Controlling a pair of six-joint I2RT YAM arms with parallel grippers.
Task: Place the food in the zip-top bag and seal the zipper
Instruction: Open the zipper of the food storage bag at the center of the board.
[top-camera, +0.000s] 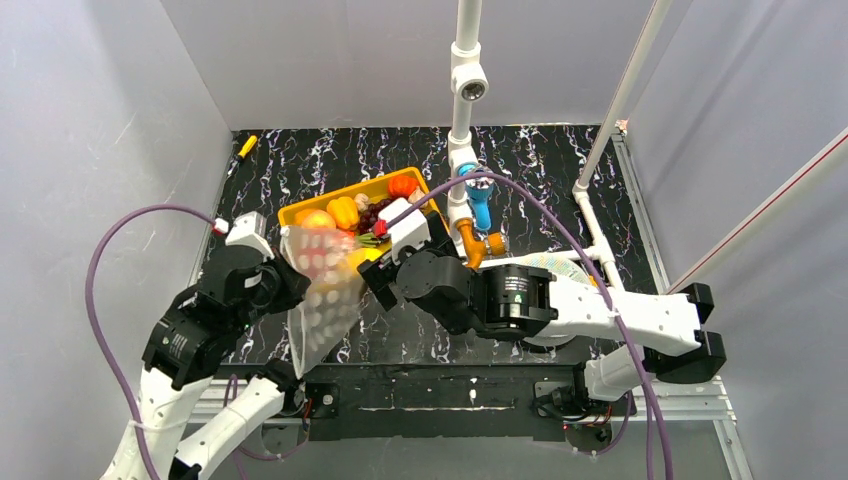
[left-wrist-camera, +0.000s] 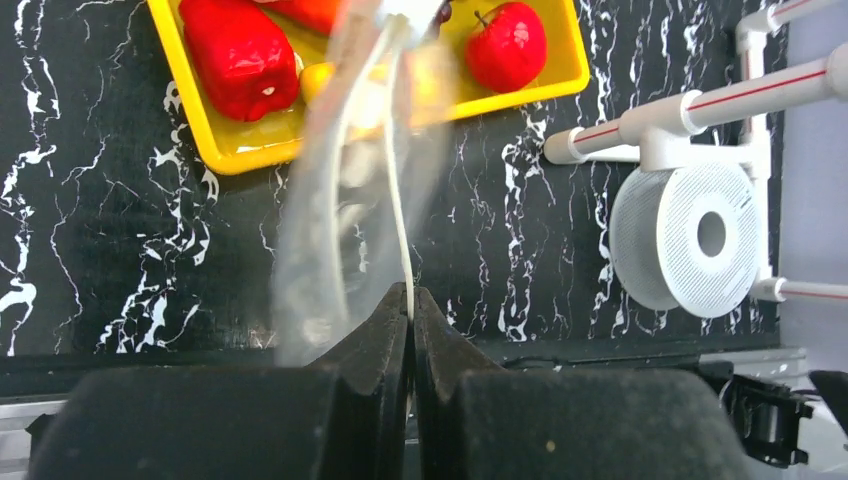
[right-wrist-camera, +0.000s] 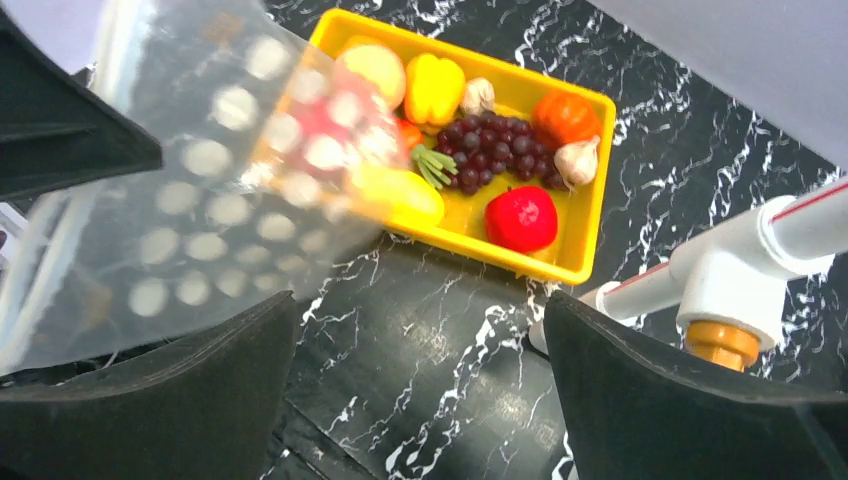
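Left wrist view: left gripper (left-wrist-camera: 411, 300) jaws pinched shut on the bag (left-wrist-camera: 320, 250) edge, bag raised near-left of tray (left-wrist-camera: 222, 158). Right wrist view shows us right gripper (right-wrist-camera: 420, 400) jaws wide, empty; food (right-wrist-camera: 495, 150) in tray.

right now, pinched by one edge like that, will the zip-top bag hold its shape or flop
Probably flops: the zip-top bag sags and creases from the shut left gripper. Likely very light: thin clear film, the yellow tray showing through. The glossy film may slip if tugged.
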